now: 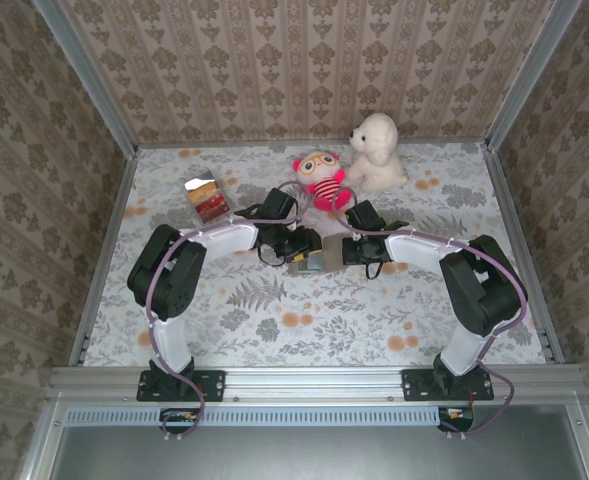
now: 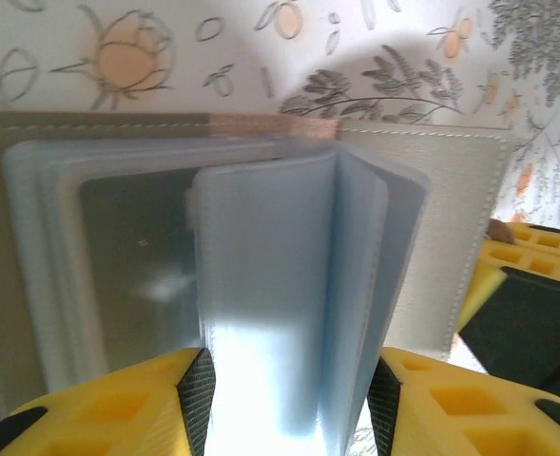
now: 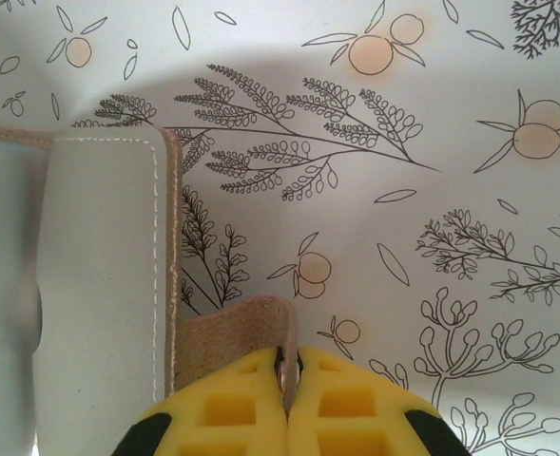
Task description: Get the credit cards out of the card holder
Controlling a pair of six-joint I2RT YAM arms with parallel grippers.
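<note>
The card holder [image 1: 311, 263] lies open on the flowered table [image 1: 274, 330] right between the two grippers. Its long axis runs from one gripper to the other, and its centre crease points away from the arm bases. The left gripper [image 2: 289, 404] is down over the holder's inner side. Its yellow fingers [image 2: 118, 408] stand fairly wide apart, and a bunch of bluish sleeves [image 2: 280, 285] stands upright between them, touching both pads, so it has the sleeves in hand (loosely or firmly, I can't say). Just left of those fingers a flat sleeve has an empty clear window, and beyond them to the right spreads the grey stitched cover. The right gripper [image 3: 286, 385] is closed tight, pinching a tan flap [image 3: 237, 328] at the holder's edge. The stitched leaf lies just left of its fingertips, its edge running straight away from them. Well off to the far left of the left gripper sits a small pile of credit cards [image 1: 206, 195], silver, red and gold showing, apart from the holder.
</note>
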